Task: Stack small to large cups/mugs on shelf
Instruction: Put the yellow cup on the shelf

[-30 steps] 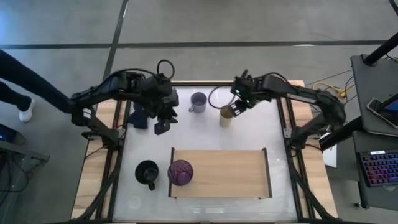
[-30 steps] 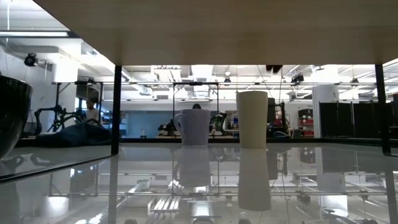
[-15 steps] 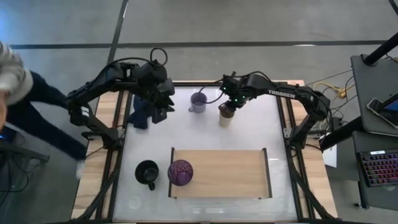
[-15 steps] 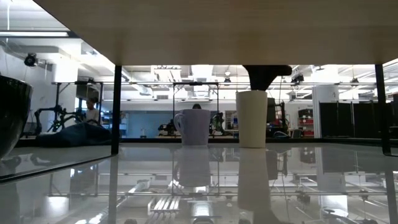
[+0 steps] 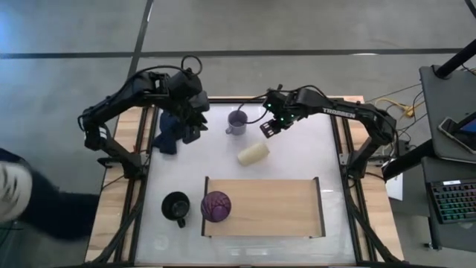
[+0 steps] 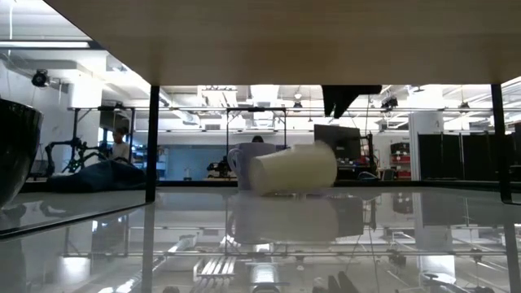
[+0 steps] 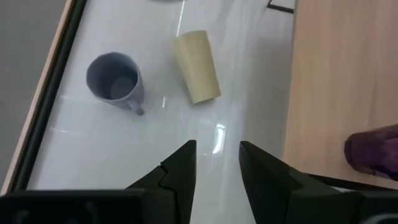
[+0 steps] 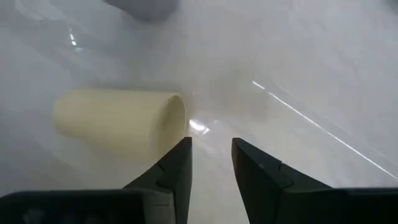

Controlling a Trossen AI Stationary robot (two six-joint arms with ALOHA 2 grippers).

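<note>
The pale yellow cup (image 5: 253, 154) lies on its side on the white tabletop, between the shelf and the grey-lavender mug; it also shows in the low view (image 6: 293, 169). The mug (image 5: 236, 121) stands upright behind it. The purple tumbler (image 5: 216, 206) stands on the left end of the light-wood shelf (image 5: 275, 208). The black mug (image 5: 176, 207) stands on the table left of the shelf. My right gripper (image 5: 268, 128) hovers just beyond the yellow cup (image 8: 118, 121), narrowly open and empty. My left gripper (image 5: 192, 131) hangs beside the dark blue cloth, narrowly open and empty.
A dark blue cloth (image 5: 167, 134) lies at the table's far left under my left arm. The shelf's black end rails (image 5: 205, 207) stand at both ends of the board. Bare white tabletop (image 5: 297, 152) lies right of the fallen cup. A person (image 5: 15, 193) moves beside the table's left.
The yellow cup stood upright and has tipped over; it now lies on its side, a little nearer the shelf and to the left. My right gripper came onto the cup's top, then drew a little toward the far left. My left gripper has moved toward the far edge.
</note>
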